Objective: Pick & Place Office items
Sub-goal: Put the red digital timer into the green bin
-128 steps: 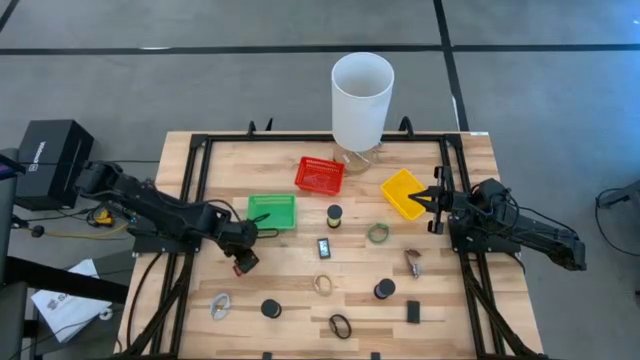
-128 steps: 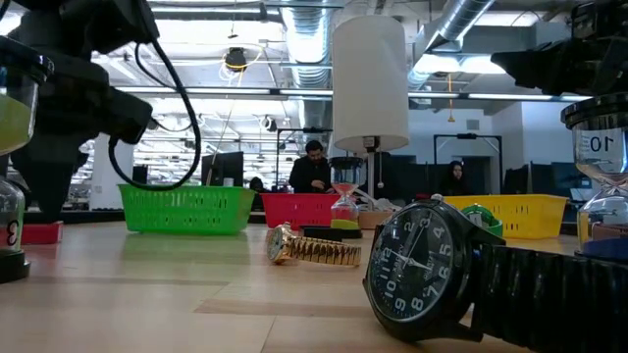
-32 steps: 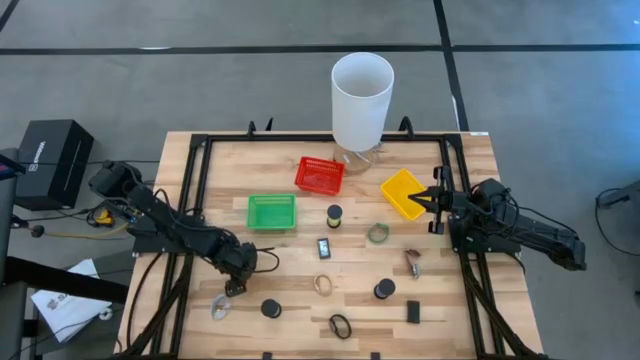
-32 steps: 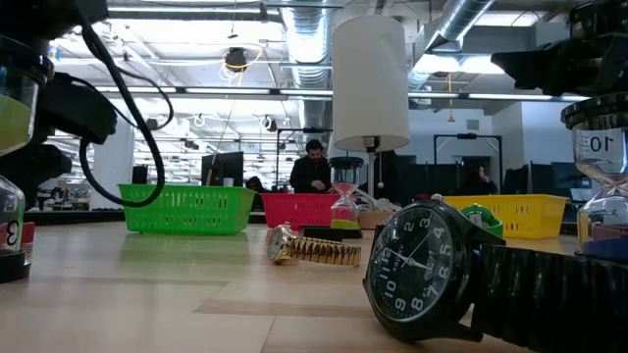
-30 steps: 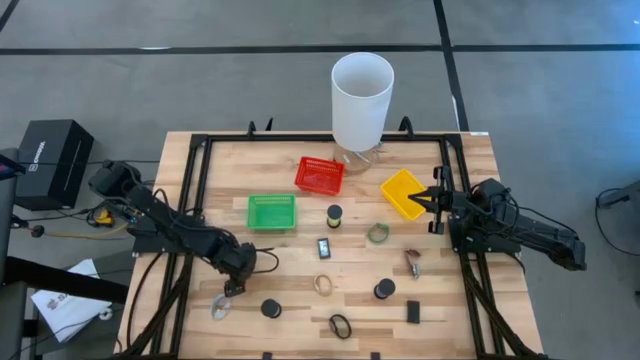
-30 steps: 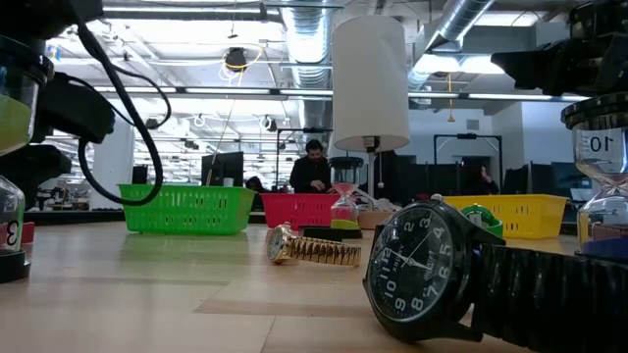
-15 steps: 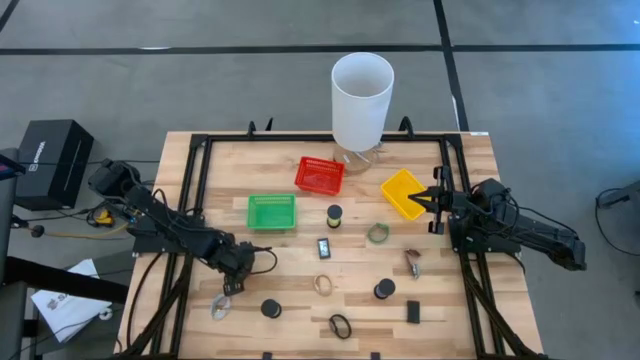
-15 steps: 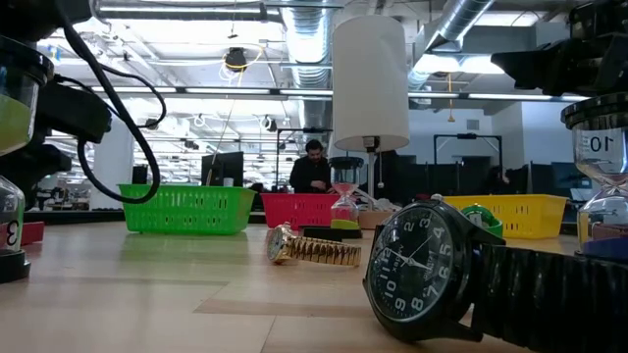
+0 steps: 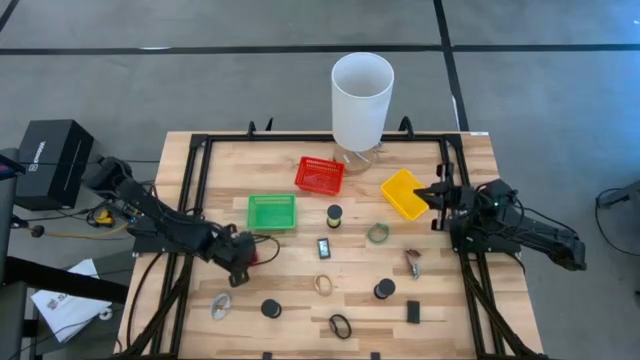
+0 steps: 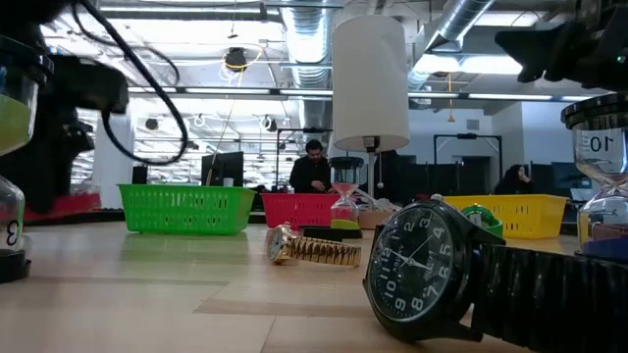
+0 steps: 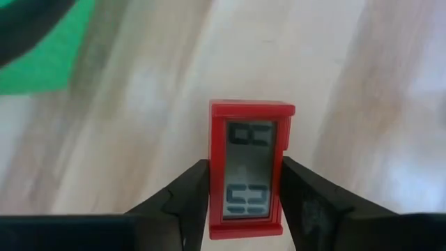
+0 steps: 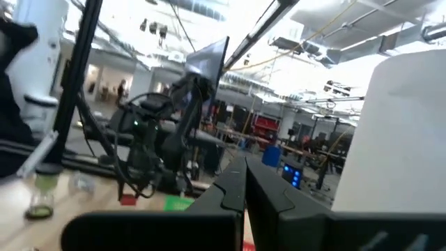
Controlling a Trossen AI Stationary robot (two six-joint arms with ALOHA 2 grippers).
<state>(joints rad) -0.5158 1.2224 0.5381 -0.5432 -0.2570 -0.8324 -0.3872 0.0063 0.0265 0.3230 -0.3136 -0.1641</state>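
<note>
- Left gripper point(image 9: 246, 258) sits over the tabletop point(image 9: 290, 290) just below the green basket point(image 9: 272, 212), fingers point(image 11: 188, 199) clamped on a small red digital clock point(image 11: 251, 167), display facing the wrist camera.
- Clock is lifted off the wood, held upright between both fingers.
- Right gripper point(image 9: 432, 192) hovers high beside the yellow basket point(image 9: 403, 193) edge, fingers pressed together, holding nothing.
- Other office items lie spread on the tabletop: silvery watch point(image 9: 220, 305) near the left gripper, black-capped hourglass point(image 9: 270, 309), gold watch point(image 9: 323, 284), black watch point(image 9: 340, 326), small black clock point(image 9: 325, 247), green tape ring point(image 9: 378, 233), black rectangle point(image 9: 413, 312).
- Red basket point(image 9: 319, 175) and tall white cylinder point(image 9: 361, 100) stand at the far side.
</note>
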